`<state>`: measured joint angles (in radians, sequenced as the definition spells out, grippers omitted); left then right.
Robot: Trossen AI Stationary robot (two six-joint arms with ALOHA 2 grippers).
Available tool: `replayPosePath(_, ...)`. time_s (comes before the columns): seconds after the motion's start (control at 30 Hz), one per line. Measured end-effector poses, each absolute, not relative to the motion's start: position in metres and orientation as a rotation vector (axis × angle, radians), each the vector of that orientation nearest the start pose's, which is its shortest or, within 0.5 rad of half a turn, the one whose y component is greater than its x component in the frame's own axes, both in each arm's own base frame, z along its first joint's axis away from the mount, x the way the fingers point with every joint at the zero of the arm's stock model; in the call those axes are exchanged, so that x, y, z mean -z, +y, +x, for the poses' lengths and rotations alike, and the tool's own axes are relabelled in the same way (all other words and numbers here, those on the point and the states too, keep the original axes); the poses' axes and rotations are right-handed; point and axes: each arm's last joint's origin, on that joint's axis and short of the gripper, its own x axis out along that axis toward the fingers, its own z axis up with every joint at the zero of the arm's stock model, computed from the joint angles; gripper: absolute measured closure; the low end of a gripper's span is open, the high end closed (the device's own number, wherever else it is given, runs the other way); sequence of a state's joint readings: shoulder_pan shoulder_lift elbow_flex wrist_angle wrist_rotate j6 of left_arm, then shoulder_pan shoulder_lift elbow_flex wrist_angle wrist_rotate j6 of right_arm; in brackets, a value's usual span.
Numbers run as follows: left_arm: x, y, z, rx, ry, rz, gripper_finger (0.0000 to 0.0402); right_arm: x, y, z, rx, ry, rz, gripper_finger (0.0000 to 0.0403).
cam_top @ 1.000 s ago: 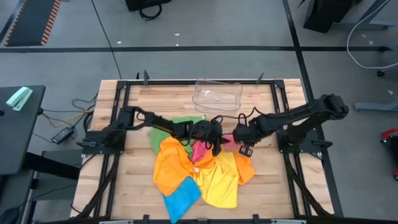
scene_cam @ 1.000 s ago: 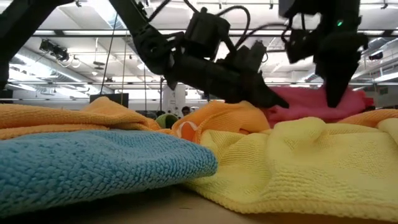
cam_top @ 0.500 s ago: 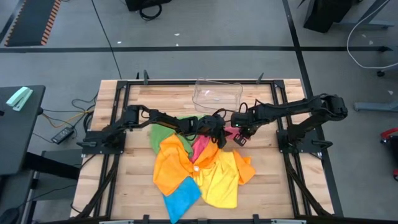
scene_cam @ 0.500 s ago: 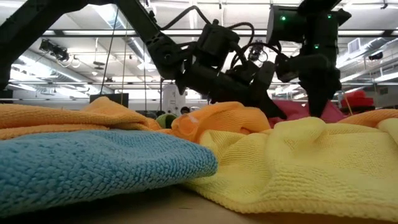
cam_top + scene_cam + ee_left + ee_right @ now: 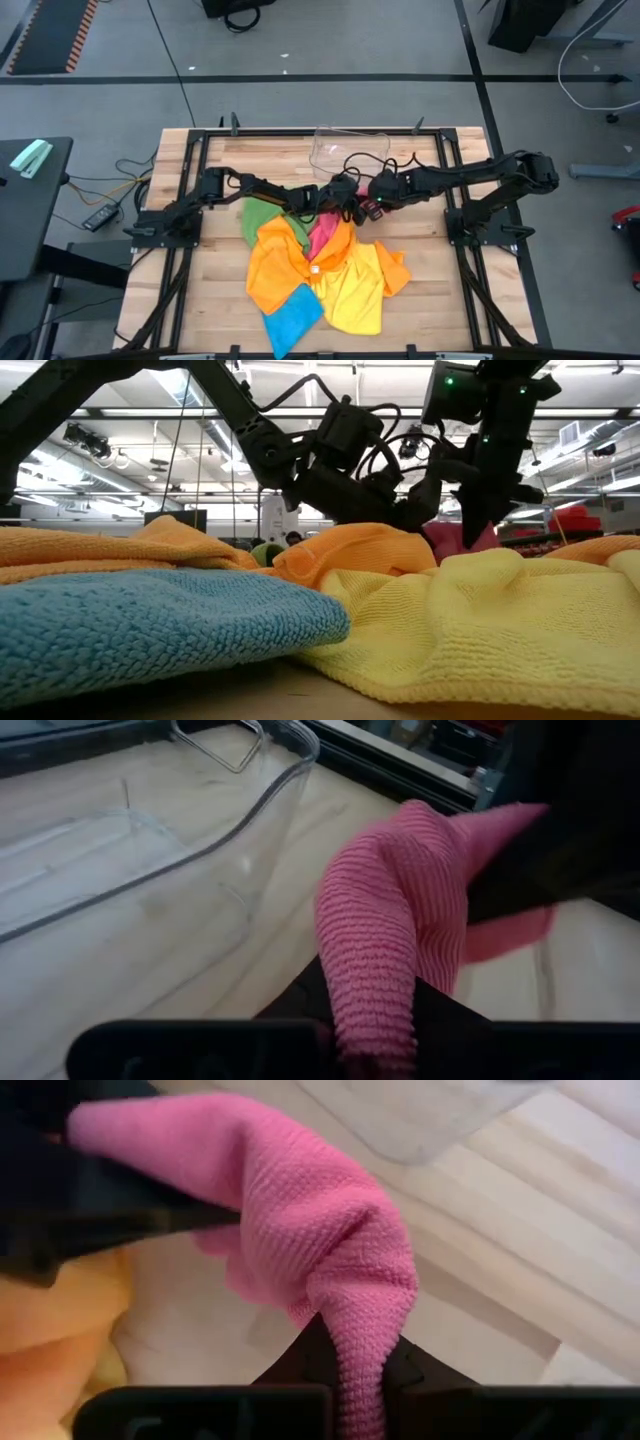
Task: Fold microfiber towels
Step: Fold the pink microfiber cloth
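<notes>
The pink towel [image 5: 400,910] is pinched between both grippers, left gripper [image 5: 347,207] and right gripper [image 5: 372,203] each clamped on a fold (nearly touching), just above the towel pile [image 5: 320,270], near the clear tray [image 5: 350,150].

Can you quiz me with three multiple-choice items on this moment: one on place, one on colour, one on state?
1. Where is the clear plastic tray?
A. at the table's far edge, beyond the pile
B. under the blue towel
C. on the floor

2. What colour is the towel that both grippers hold?
A. green
B. pink
C. yellow

3. What state is the blue towel in?
A. lifted by the right gripper
B. lying on the table at the pile's near end
C. in the tray

Key: 1 A, the high view shows it beyond the towels. 2 B, each wrist view shows the pink towel pinched by the left gripper and the right gripper. 3 B, no gripper is near it.
</notes>
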<state>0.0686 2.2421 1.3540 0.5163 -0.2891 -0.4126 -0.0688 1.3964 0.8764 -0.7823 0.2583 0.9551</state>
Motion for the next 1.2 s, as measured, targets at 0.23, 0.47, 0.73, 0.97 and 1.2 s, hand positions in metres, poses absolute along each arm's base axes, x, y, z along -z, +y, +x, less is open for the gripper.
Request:
replayPosePath(0.23, -0.125, 0.033, 0.473, -0.48, 0.264, -0.34, 0.0354, -0.204, -0.027, 0.248, 0.86, 0.957, 0.715, 0.0379)
replayPosePath(0.47, -0.124, 0.027, 0.473, -0.476, 0.272, -0.331, 0.0367, -0.204, -0.029, 0.246, 0.936, 0.925, 0.688, 0.0379)
replayPosePath(0.73, -0.124, 0.024, 0.474, -0.419, 0.29, -0.291, 0.0348, -0.204, -0.026, 0.246, 0.854, 0.984, 0.618, 0.0379)
replayPosePath(0.97, -0.124, 0.007, 0.475, -0.039, 0.364, -0.146, 0.0361, -0.201, -0.009, 0.242, 0.515, 1.208, 0.383, 0.0379)
replayPosePath(1.2, -0.121, -0.004, 0.474, 0.046, 0.397, 0.049, 0.0355, -0.198, 0.015, 0.228, 0.343, 1.394, 0.106, 0.0379)
